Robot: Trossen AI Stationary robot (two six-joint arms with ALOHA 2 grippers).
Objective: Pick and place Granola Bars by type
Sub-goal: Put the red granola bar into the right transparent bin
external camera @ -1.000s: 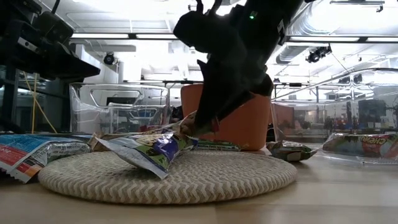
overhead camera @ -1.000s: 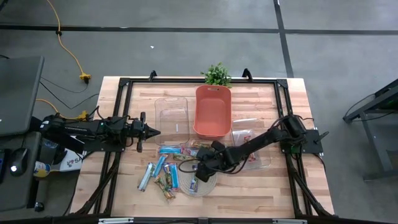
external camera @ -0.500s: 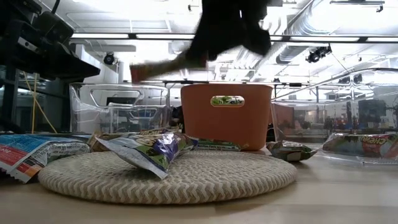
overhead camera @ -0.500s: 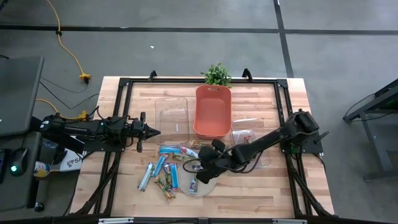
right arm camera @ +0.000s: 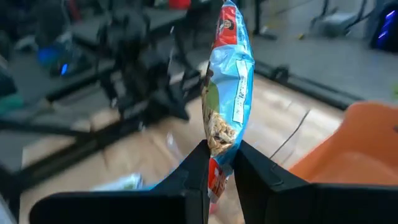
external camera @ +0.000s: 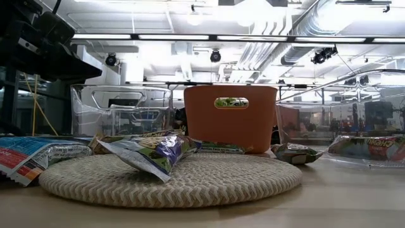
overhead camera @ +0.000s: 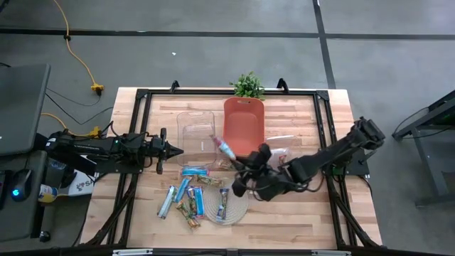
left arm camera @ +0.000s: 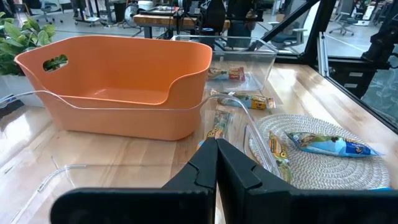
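At mid-frame in the high view, between clear bin and orange bin, the right gripper pinches a light blue bar, while the left gripper waits pressed together at centre-left.

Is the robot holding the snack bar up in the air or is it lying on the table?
Up in the air. The right pincer pinches the light blue bar by one end.

bright overhead lights; right wrist background blurred.
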